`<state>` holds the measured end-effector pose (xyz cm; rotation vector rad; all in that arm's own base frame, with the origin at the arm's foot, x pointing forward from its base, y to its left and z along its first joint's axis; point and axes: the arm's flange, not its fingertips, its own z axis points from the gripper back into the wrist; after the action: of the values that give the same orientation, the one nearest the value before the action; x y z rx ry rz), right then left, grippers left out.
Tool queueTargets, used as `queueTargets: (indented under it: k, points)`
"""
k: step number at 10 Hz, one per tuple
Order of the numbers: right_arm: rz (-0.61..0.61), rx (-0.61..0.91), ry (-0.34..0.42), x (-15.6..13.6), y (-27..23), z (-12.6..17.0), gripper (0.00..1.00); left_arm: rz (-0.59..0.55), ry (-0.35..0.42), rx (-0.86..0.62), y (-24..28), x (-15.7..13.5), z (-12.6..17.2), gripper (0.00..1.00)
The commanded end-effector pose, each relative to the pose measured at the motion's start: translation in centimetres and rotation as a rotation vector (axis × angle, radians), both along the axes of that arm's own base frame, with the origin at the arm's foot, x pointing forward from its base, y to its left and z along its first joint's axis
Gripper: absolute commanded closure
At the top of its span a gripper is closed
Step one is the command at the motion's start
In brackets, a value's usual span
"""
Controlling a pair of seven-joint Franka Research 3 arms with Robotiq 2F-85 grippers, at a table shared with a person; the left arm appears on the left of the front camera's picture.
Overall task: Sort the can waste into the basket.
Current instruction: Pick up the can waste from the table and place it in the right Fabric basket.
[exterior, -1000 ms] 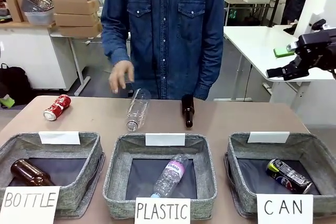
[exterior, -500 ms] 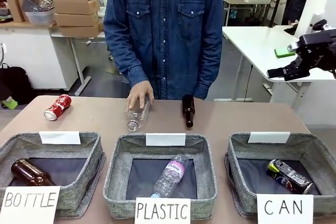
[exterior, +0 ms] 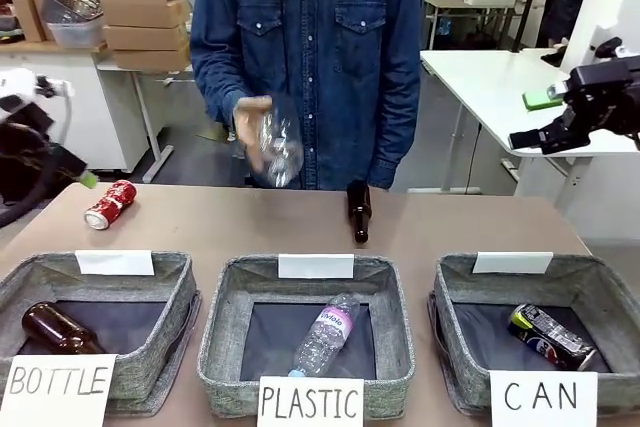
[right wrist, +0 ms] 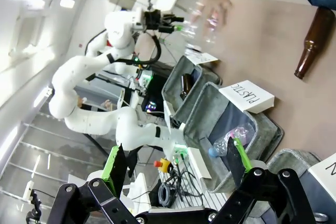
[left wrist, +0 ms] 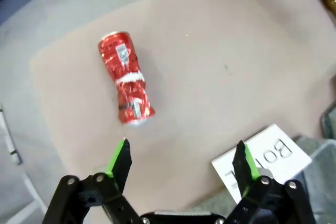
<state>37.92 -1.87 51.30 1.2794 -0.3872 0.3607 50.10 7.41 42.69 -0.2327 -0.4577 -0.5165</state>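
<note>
Left gripper (left wrist: 182,148) jaws spread wide, empty, green pads over smooth tan table (left wrist: 220,66) at far left; crushed red can (left wrist: 126,77), dented metal with white lettering, lies on its side just ahead, untouched. Right gripper (right wrist: 176,153) also spread open, empty, raised at far right, well apart from grey felt CAN basket (exterior: 600,279); black can (exterior: 548,335) with silver ends lies inside it. Person's hand (exterior: 250,119) holds clear plastic bottle (exterior: 276,152) in the air, far middle; brown glass bottle (exterior: 358,211) lies beyond the middle basket
</note>
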Motion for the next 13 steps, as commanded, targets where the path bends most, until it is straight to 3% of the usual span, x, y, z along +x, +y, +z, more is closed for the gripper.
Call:
queueTargets:
  k: [1,5,8,13]
  points:
    - [0.011,-0.012,-0.017,0.0,-0.1,0.1,0.0,-0.027,0.068,-0.019,1.2,4.4,-2.1,0.0]
    - [0.011,-0.012,-0.017,0.0,-0.1,0.1,0.0,-0.105,0.134,0.099,-0.2,9.4,-8.0,0.0]
    - [0.011,-0.012,-0.017,0.0,-0.1,0.1,0.0,-0.088,0.162,0.172,-0.2,12.4,-9.8,0.0]
    - [0.011,-0.012,-0.017,0.0,-0.1,0.1,0.0,-0.098,0.199,0.164,-0.5,12.8,-10.8,0.0]
